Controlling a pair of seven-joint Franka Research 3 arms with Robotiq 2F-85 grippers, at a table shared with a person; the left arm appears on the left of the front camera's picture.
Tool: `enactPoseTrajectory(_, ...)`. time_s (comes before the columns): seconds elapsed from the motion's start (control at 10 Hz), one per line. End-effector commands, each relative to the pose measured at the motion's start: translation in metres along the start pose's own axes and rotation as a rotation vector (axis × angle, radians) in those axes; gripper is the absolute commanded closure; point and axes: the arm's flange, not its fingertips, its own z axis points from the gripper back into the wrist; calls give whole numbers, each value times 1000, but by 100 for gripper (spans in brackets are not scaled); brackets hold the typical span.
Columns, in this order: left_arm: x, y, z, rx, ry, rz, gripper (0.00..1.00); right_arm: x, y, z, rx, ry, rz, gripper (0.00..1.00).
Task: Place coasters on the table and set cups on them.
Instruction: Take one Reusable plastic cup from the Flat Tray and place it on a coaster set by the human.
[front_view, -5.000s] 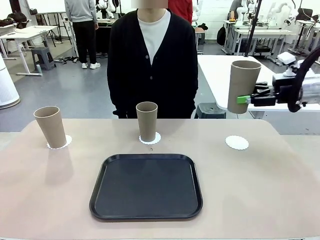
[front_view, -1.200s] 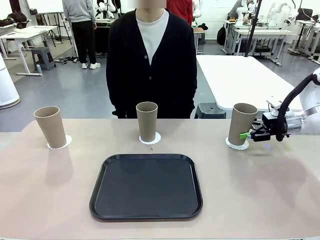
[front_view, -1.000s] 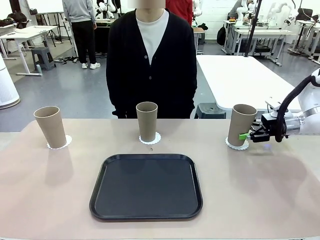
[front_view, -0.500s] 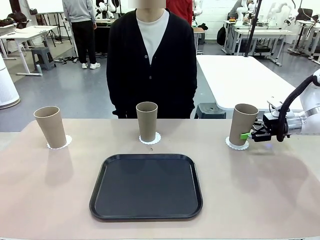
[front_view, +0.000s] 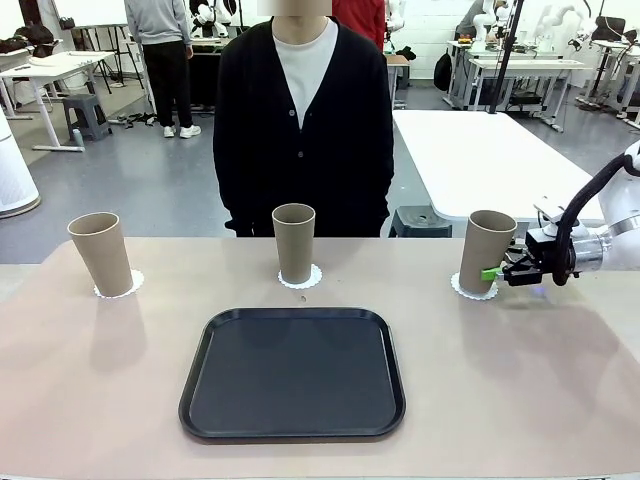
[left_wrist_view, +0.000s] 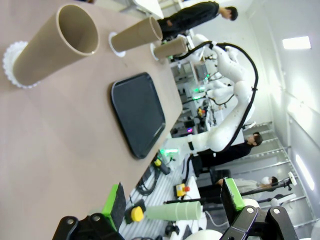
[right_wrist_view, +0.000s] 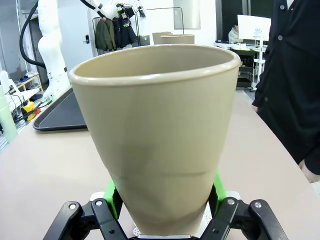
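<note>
Between the right tool's (right_wrist_view: 162, 212) pads — a cup (right_wrist_view: 160, 135), clamped.

Right end effector (right_wrist_view: 165, 200) clamps tan cup (right_wrist_view: 157, 135) near base; coaster (right_wrist_view: 207, 220) edge beneath.

Three cups stood in a row along the far side of the table (front_view: 100, 400), each on its own coaster: the left cup (front_view: 100, 252), the middle cup (front_view: 294, 243), the right cup (front_view: 485, 250). The tray (front_view: 292, 373) lay before the middle cup. A person (front_view: 305, 120) stood behind the table.
</note>
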Motion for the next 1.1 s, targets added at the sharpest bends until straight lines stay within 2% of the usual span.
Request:
enactPoseTrajectory(0.0,-1,-2,1,0,-7,-3,0,0,-8,5,20,17,-9,19)
enactPoseTrajectory(0.6,-1,-2,1,0,-7,-3,0,-4,-11,8,30,30,-48,19)
enactPoseTrajectory(0.7,-1,-2,1,0,-7,-3,0,-4,-11,8,36,27,-60,0)
enactPoseTrajectory(1.0,-1,-2,1,0,-7,-3,0,-2,-10,8,31,39,-73,0)
